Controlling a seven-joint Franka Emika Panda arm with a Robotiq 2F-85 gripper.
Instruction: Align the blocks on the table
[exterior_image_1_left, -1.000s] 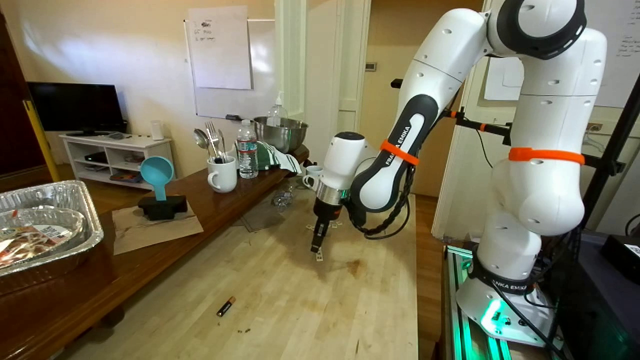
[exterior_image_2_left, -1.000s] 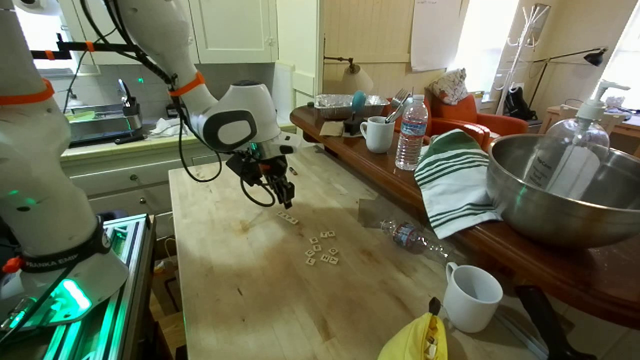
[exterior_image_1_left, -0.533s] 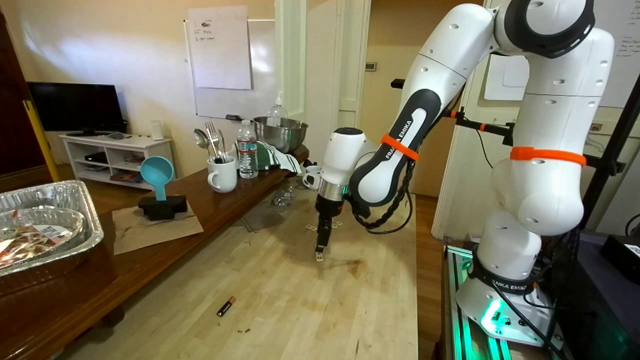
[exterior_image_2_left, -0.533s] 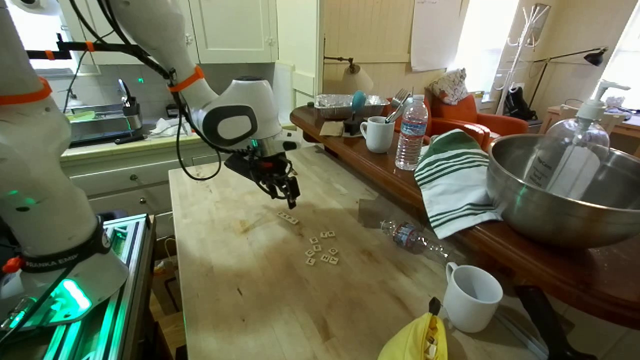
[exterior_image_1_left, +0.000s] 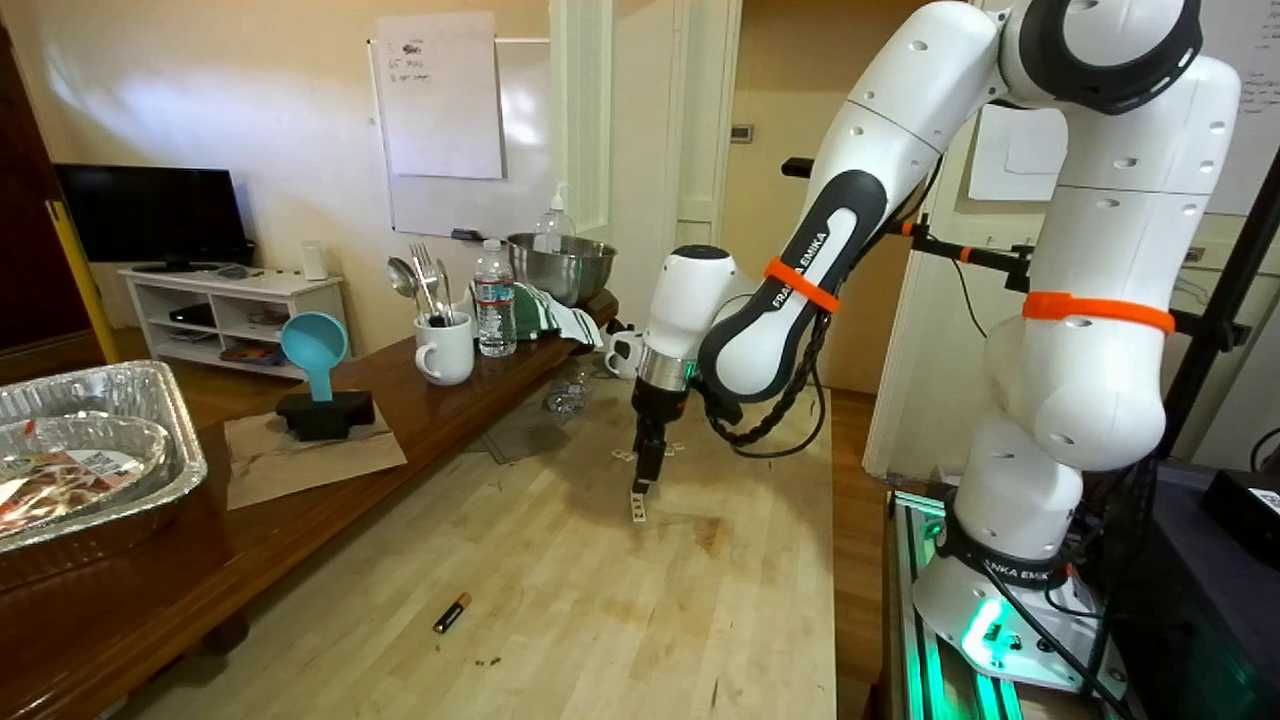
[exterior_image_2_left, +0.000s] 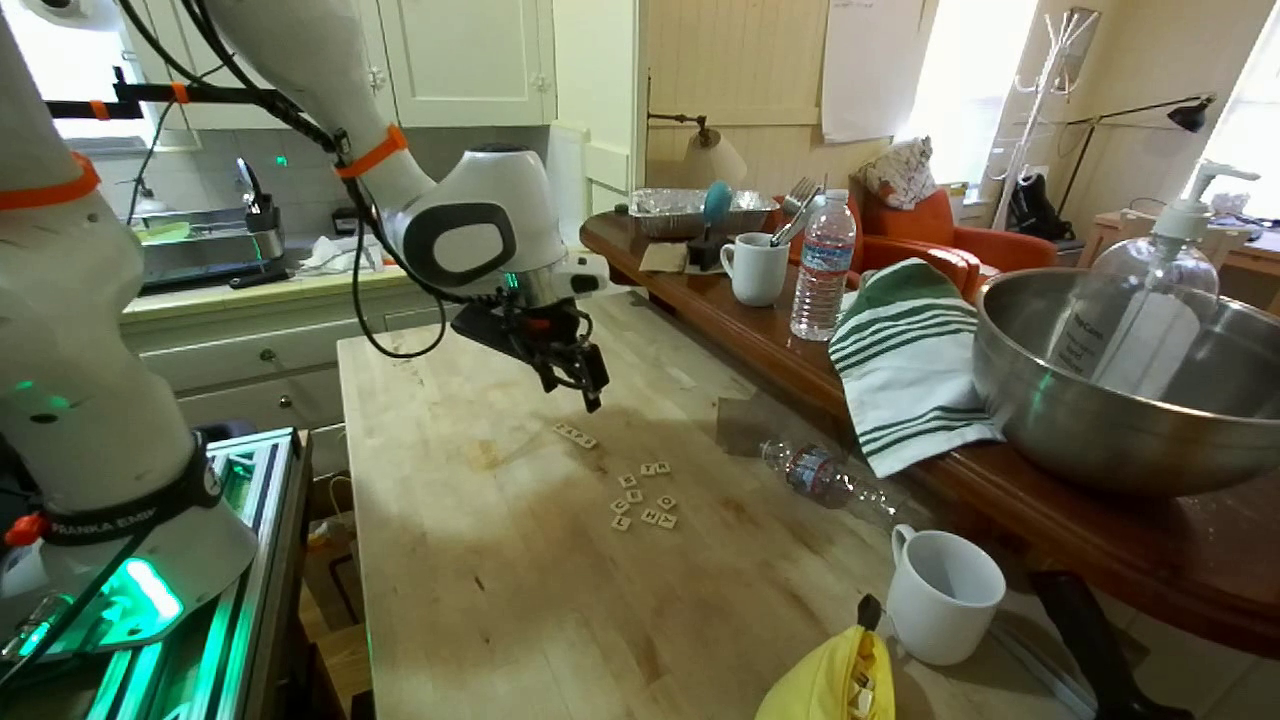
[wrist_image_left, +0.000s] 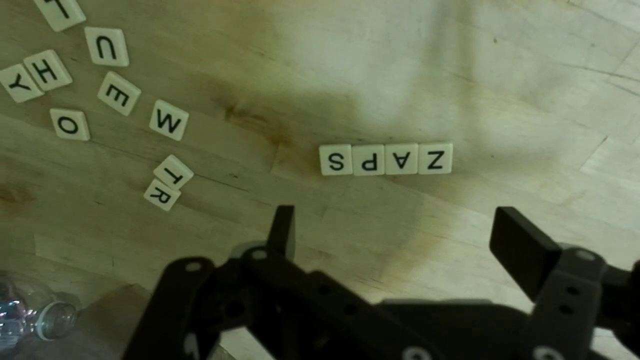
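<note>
The tool (wrist_image_left: 392, 220) hangs above the table (exterior_image_2_left: 560, 600), its fingers (wrist_image_left: 525, 250) spread wide with nothing between them. In the wrist view we see a row of four blocks (wrist_image_left: 386, 159) set edge to edge, spelling ZAPS upside down; the loose blocks (wrist_image_left: 119, 93) lie scattered well to one side, with the R block (wrist_image_left: 162, 195) against the T block (wrist_image_left: 173, 171). We judge them light, stiff and hard to break, yet thin and probably smooth, so an uneven push could make one skid or spin. For a loose block, we should come down low, square the fingers to two opposite edges and pinch at mid-edge, clear of the lettered face. Touching pairs leave less room, so we may need to nudge those apart first. The row looks straight already; near it, we want only light contact at its ends.
</note>
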